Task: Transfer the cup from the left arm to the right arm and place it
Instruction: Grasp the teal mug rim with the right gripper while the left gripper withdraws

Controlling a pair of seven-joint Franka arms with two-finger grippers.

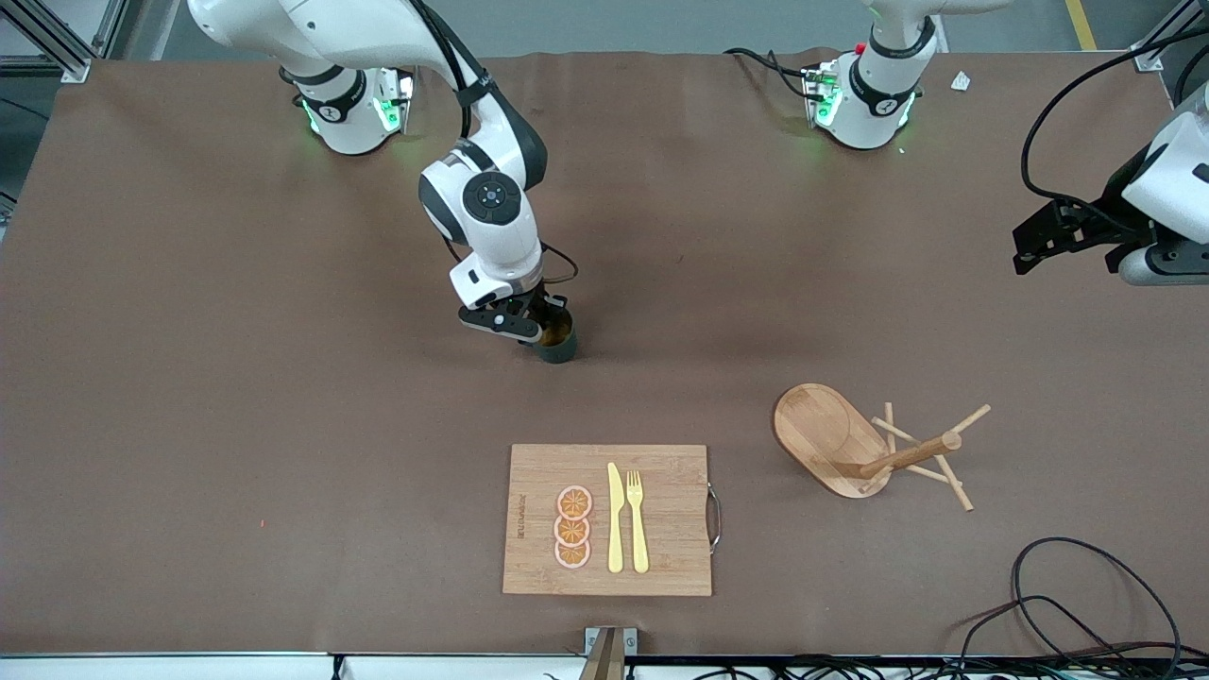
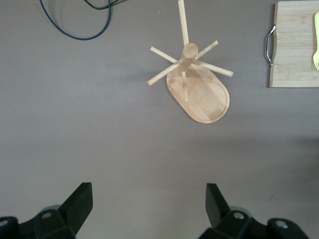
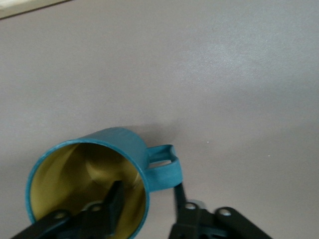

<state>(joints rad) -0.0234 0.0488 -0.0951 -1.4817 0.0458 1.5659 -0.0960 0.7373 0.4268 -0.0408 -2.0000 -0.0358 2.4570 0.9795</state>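
Observation:
The dark teal cup (image 1: 557,344) with its mustard-yellow inside stands upright on the brown table near the middle. In the right wrist view the cup (image 3: 117,143) shows its handle (image 3: 167,167) beside my fingers. My right gripper (image 1: 535,327) is low over the cup's rim and open: one finger (image 3: 116,201) is inside the cup, the other (image 3: 178,199) outside by the handle, with a gap to the wall on both sides. My left gripper (image 1: 1030,247) is open and empty, waiting high over the left arm's end of the table; it also shows in the left wrist view (image 2: 149,199).
A wooden peg rack (image 1: 864,444) stands upright on its base, nearer the front camera, toward the left arm's end (image 2: 199,94). A bamboo cutting board (image 1: 661,529) with orange slices (image 1: 573,527), a yellow knife and fork lies near the front edge. Black cables (image 1: 1067,604) lie at the front corner.

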